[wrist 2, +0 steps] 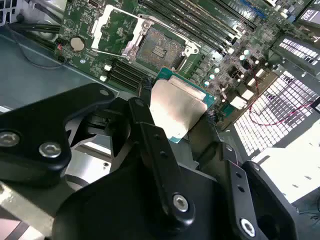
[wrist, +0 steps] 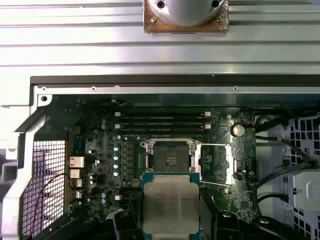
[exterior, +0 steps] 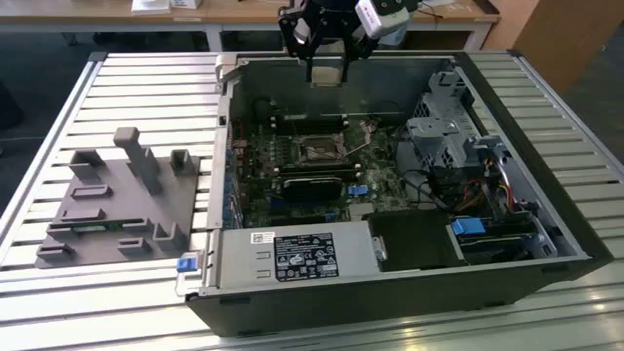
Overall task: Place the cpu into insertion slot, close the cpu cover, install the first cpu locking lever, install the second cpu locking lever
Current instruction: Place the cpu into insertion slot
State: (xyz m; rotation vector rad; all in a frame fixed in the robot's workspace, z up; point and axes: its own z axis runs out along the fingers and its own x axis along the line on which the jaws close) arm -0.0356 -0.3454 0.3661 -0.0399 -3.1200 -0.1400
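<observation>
We see the gripper pinching the cpu by its edges, high above the case. Below, the socket lies bare, its cover swung open beside it.

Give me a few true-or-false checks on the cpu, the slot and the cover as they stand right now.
1. The gripper is shut on the cpu. True.
2. The cpu sits in the insertion slot. False: the slot is bare, and the cpu hangs in the gripper above the board.
3. The cpu cover is closed over the slot. False: it is swung open beside the slot.
4. The computer case lies open on a slatted table. True.
5. The grey fixture stands at the exterior view's right of the case. False: it stands at that view's left.
</observation>
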